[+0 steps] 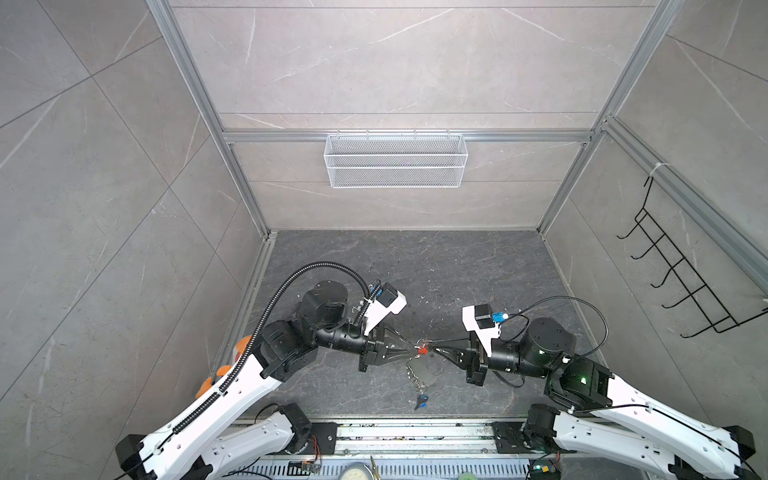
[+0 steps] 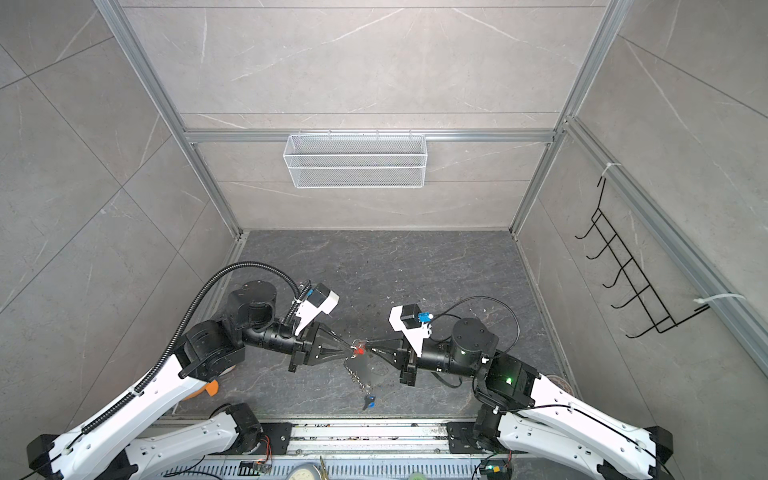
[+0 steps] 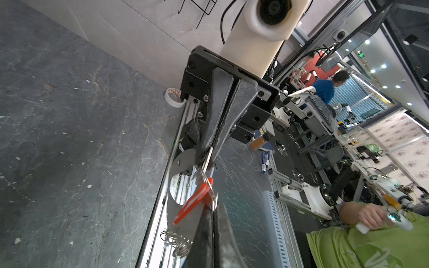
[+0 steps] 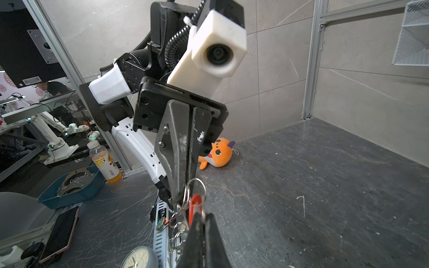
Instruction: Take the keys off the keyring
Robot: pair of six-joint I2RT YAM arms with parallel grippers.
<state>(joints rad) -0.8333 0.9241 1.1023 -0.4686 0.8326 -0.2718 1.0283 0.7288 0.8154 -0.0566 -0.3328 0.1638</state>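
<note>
The red-tag key (image 1: 423,351) sits in the lower middle of both top views, exactly between the two claw tips. The claws come at it from the left and from the right and nearly meet there. The keyring (image 1: 413,376) hangs from the same spot. Its silver chain runs down toward the bottom of the frame, and the blue-tag key (image 1: 421,401) is at the chain's low end, well below both claws and held by neither. Whether this key touches the dark stone floor (image 1: 478,266), I cannot tell.

The left gripper (image 1: 417,351) is clenched, its fingers pressed together on the keyring just beside the red tag. In the right wrist view the small split rings (image 4: 185,201) bunch at its tip. The right gripper (image 1: 433,352) is clenched too. In the left wrist view a thin silver piece (image 3: 208,156) is pinched between its fingers, and a ring joins this piece to the end of the red tag. As far as I can tell, it is the metal part of that key. In the same view a pale flat plate (image 3: 183,162) with a hole shows behind the tag.

Farther out, an orange plush toy (image 4: 218,153) lies on the floor at the foot of a wall. A white wire basket (image 1: 395,160) hangs on the back wall in the upper middle, and a black hook rack (image 1: 685,282) hangs on the right wall.
</note>
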